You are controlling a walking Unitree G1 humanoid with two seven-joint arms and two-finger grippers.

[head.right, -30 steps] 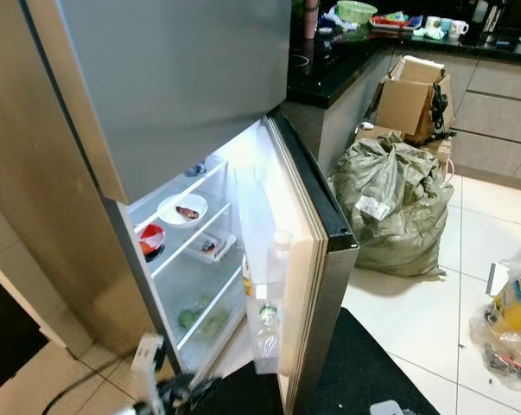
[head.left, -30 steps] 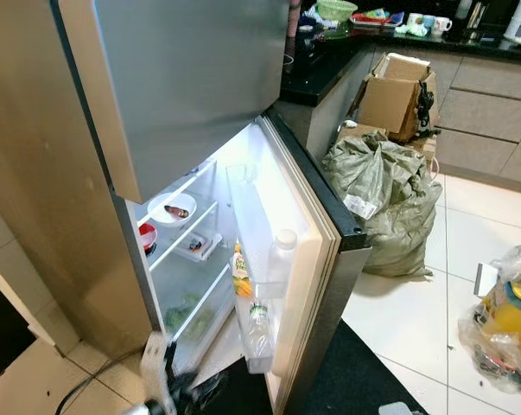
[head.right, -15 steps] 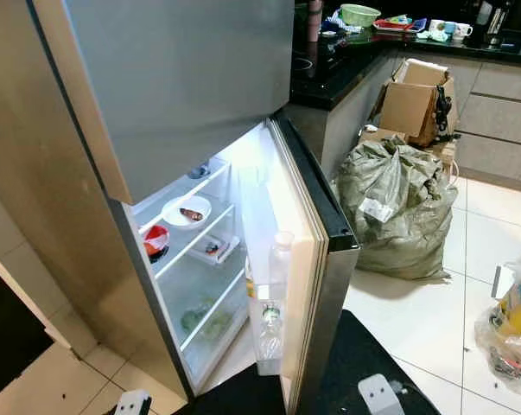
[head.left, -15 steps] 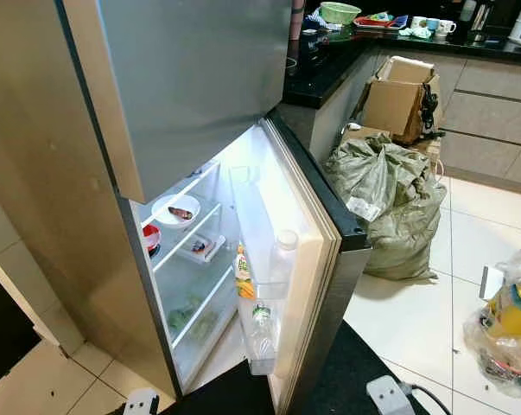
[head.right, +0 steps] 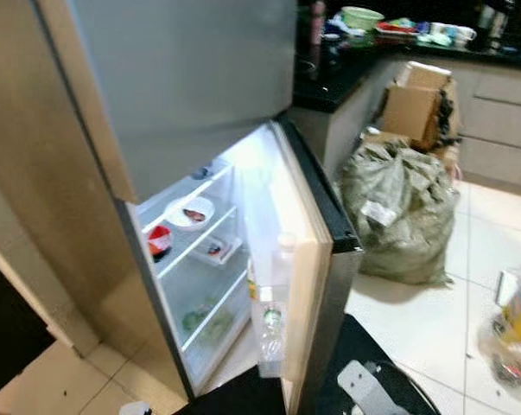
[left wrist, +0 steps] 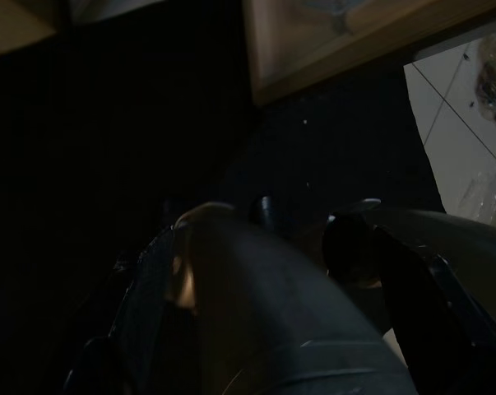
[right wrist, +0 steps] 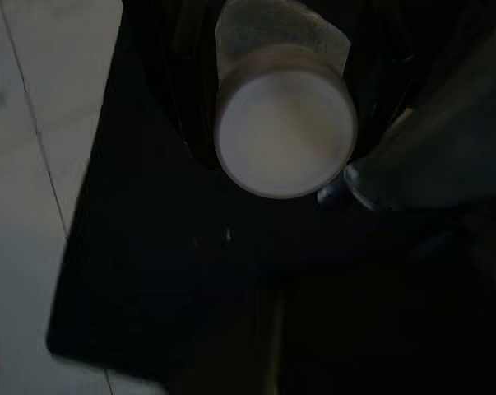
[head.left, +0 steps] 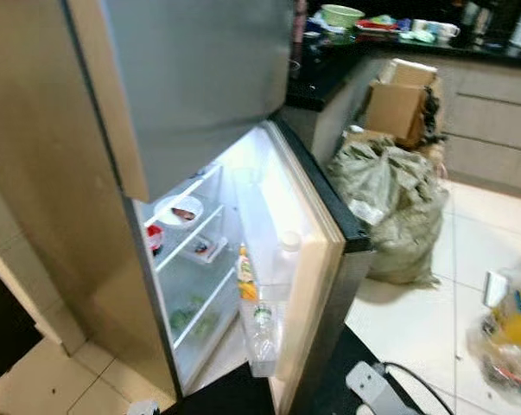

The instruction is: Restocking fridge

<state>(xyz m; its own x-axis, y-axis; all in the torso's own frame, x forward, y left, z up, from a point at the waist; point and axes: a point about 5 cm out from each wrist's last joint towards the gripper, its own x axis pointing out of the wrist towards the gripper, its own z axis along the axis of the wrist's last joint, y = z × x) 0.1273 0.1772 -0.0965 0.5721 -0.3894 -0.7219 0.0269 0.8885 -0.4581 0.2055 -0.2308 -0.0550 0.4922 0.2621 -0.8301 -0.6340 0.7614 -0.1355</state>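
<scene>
The fridge (head.left: 130,147) stands with its lower door (head.left: 308,259) swung wide and its upper door shut. Inside the fridge, a white plate (head.left: 179,210) with a bit of food sits on an upper shelf, a red bowl (head.left: 154,238) just below and toward the fridge's hinge-less side, and a small tray (head.left: 200,249) on the next shelf down; greens (head.left: 191,318) lie in the bottom drawer. On the inside of the open door, an orange-labelled bottle (head.left: 244,275) and a white-capped jug (head.left: 286,255) stand in the rack, with a clear water bottle (head.left: 262,328) in the rack below them.

Beyond the door, away from the fridge, a bulging green sack (head.left: 390,203) rests on the tiled floor, a cardboard box (head.left: 400,97) behind it against the black bench (head.left: 329,73). A black mat (head.right: 364,346) lies at the foot of the fridge.

The right tool (right wrist: 346,177) hangs above that mat — it pinches a container with a round white lid (right wrist: 285,132). The left tool (left wrist: 297,247) is deep in shade over the same mat — whether it is spread or pressed together I cannot tell.
</scene>
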